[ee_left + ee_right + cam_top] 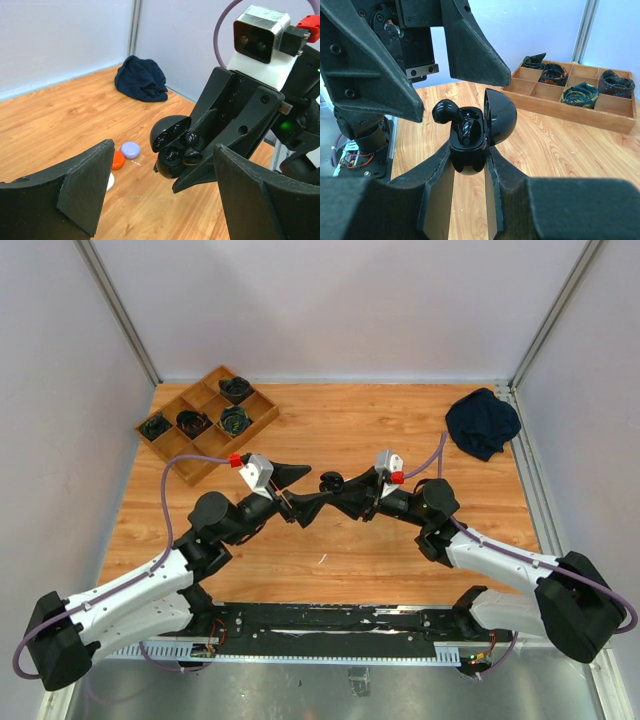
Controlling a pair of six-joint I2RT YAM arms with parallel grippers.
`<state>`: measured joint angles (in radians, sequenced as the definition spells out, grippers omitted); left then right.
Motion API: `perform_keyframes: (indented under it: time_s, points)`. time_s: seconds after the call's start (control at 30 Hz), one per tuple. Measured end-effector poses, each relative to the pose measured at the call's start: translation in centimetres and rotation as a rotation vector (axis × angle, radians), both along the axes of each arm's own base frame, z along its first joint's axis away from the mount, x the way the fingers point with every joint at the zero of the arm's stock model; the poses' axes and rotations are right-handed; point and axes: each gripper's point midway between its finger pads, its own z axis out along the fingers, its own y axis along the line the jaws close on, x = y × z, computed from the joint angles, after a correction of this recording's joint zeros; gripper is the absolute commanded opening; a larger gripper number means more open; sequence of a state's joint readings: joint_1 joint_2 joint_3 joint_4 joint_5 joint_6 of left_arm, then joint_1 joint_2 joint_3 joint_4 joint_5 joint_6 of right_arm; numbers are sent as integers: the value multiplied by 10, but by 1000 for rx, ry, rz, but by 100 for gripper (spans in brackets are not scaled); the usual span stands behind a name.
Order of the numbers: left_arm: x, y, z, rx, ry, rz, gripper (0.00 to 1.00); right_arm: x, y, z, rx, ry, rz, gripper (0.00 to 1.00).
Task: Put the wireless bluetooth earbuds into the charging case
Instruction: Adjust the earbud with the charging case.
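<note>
The charging case (468, 150) is glossy black with its lid (501, 119) swung open. My right gripper (468, 161) is shut on its body and holds it above the table. One black earbud (468, 131) lies down in its seat. The other earbud (444, 110) sticks up over the case's left rim. In the left wrist view the case (171, 150) faces me with both earbuds (192, 148) showing. My left gripper (160, 200) is open, its fingers (70, 192) spread wide just short of the case and holding nothing. From above, the case (331, 481) hangs between both grippers.
Lavender (130, 149), orange (118, 160) and white (110, 181) round cases lie on the wood below. A dark blue cloth (482, 422) is bunched at the back right. A wooden divided tray (255, 433) with rolled-up patterned cloths stands at the back left.
</note>
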<state>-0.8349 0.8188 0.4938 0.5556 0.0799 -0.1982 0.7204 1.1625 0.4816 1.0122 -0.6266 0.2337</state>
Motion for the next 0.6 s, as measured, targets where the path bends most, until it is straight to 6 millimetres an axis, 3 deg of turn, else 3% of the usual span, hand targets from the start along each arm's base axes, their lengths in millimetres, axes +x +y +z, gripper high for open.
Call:
perform_keyframes:
  time_s: [0.27, 0.6]
  points:
    - [9, 1, -11, 23, 50, 41, 85, 0, 0, 1, 2, -5, -2, 14]
    - [19, 19, -17, 28, 95, 155, 88, 1, -1, -1, -5, 3, -8, 14]
